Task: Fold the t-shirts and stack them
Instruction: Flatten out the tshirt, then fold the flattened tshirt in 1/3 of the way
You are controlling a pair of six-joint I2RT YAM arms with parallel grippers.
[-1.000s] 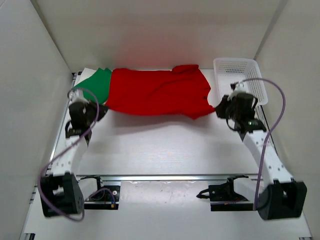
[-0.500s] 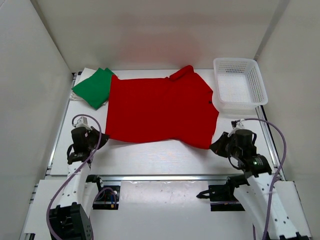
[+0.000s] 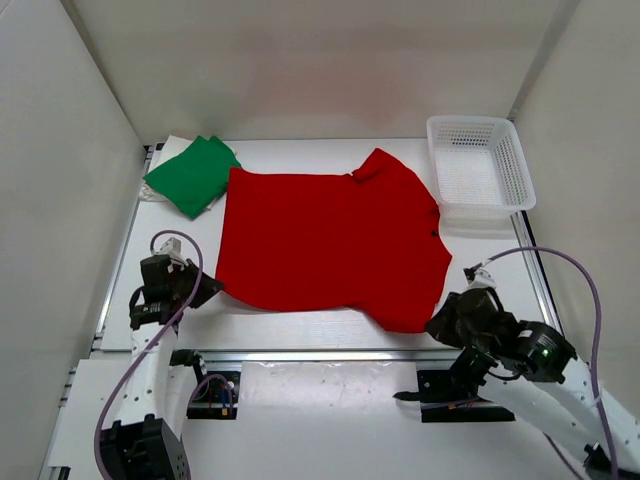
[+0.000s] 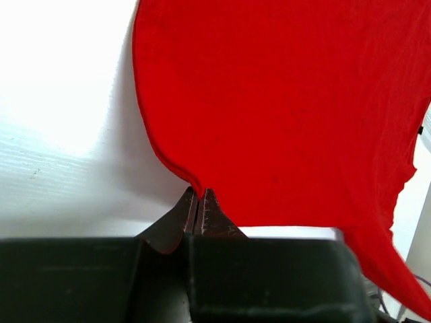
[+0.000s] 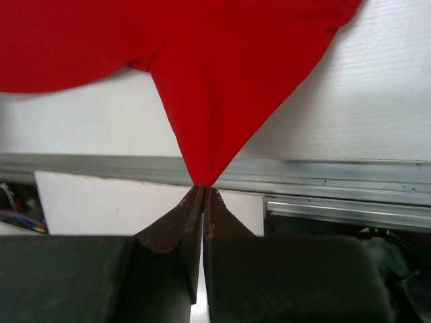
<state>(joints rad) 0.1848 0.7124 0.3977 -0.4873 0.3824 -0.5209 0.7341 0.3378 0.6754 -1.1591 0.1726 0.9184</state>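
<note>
— Where is the red shirt [image 3: 330, 240]?
— It is lying spread on the bench [image 3: 300, 332]; the left end effector [image 4: 199, 195] and right end effector [image 5: 204, 190] are pinching its near corners; under tension a corner may be slipping out.

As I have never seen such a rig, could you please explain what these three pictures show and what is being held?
These are two robot arms bolted at the near edge of a table. The wide picture looks down from above and behind; the other two come from wrist cameras, looking past the fingers. A red t-shirt lies spread on the table, a folded green t-shirt at the far left, a white mesh basket at the far right. The left gripper and the right gripper are each shut on a near corner of the red t-shirt.
</note>
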